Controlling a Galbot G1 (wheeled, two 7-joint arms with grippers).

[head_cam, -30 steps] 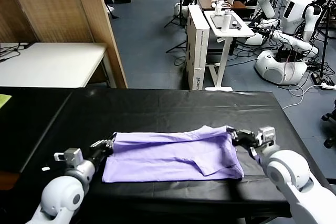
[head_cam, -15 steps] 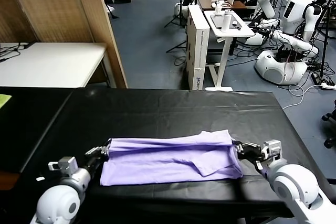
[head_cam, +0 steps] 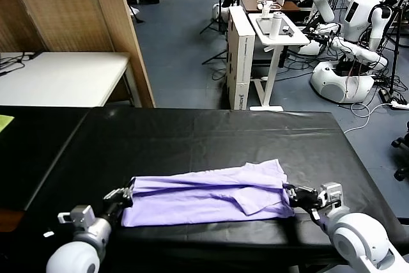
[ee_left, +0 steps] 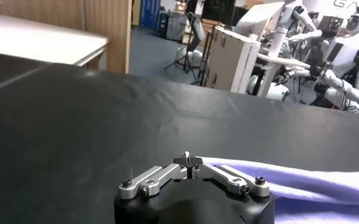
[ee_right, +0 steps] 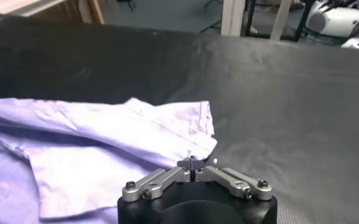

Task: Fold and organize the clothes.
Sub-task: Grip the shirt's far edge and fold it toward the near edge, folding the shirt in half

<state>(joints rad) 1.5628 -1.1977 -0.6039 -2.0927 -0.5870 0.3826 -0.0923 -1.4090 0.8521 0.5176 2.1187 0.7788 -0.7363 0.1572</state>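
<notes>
The light lavender T-shirt (head_cam: 204, 193) lies folded into a long flat strip across the near part of the black table (head_cam: 192, 132). A smaller flap lies folded over its right half. My left gripper (head_cam: 128, 194) is shut on the shirt's left end, a little above the table. In the left wrist view, the jaws (ee_left: 188, 161) meet at the cloth's edge (ee_left: 301, 185). My right gripper (head_cam: 289, 194) is shut on the right end. In the right wrist view, its tips (ee_right: 191, 163) pinch the corner of the cloth (ee_right: 94, 134). No printed pattern shows.
The table's front edge lies just below the shirt. Bare black tabletop stretches behind the shirt and to both sides. A wooden partition (head_cam: 96, 17) and a white table (head_cam: 57, 78) stand beyond the far left. A white stand (head_cam: 275, 30) and other robots stand farther back.
Both grippers have drawn back toward the table's near edge, dragging the shirt with them. The strip now lies closer to me and flatter.
</notes>
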